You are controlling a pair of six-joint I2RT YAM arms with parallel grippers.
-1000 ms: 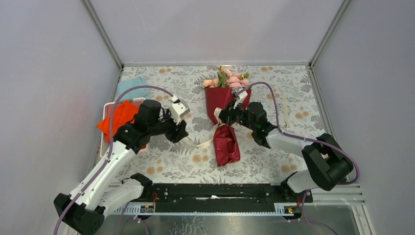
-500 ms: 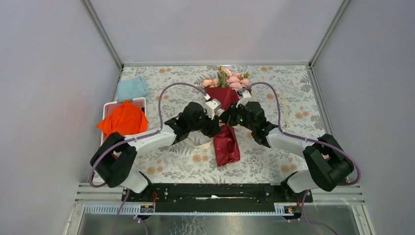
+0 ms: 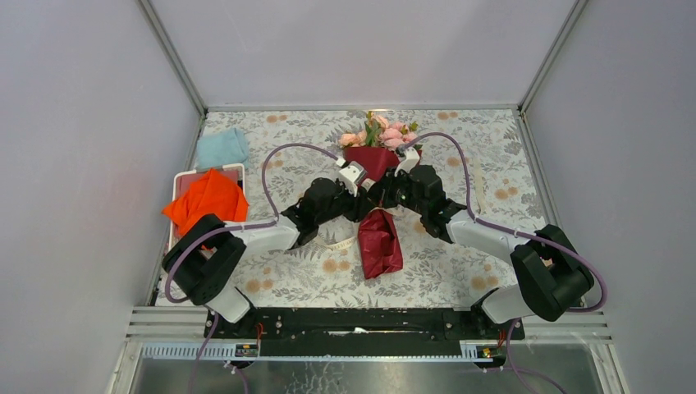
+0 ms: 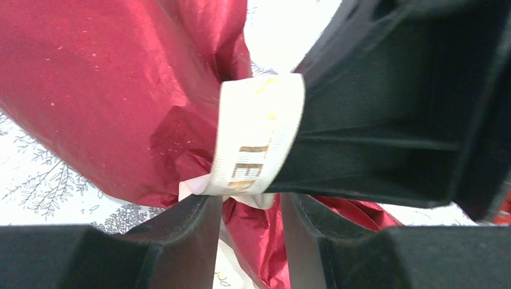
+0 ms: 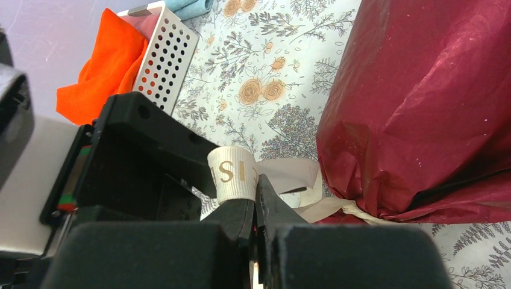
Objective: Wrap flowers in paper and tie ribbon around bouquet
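Observation:
The bouquet (image 3: pixel 375 162) lies mid-table, its flowers (image 3: pixel 382 134) at the far end and dark red paper (image 3: pixel 380 244) flaring out below a pinched waist. At that waist my right gripper (image 5: pixel 255 208) is shut on a loop of the cream, gold-lettered ribbon (image 5: pixel 234 174). From the left, my left gripper (image 4: pixel 250 208) has come right up to the same loop of ribbon (image 4: pixel 256 141). Its jaws stand apart just under the loop, with crumpled paper (image 4: pixel 114 90) behind the gap. Both grippers meet at the waist in the top view, left gripper (image 3: pixel 361 205) and right gripper (image 3: pixel 384 194). A ribbon tail (image 3: pixel 338 243) trails left.
A white perforated tray (image 3: pixel 182 176) holding an orange cloth (image 3: pixel 209 197) stands at the left edge, with a light blue cloth (image 3: pixel 222 148) behind it. The floral tablecloth (image 3: pixel 476 263) covers the table; grey walls enclose three sides.
My left arm has swung right, from left of the bouquet to the bouquet's waist, its jaws narrowing slightly. The right gripper has kept its hold on the ribbon.

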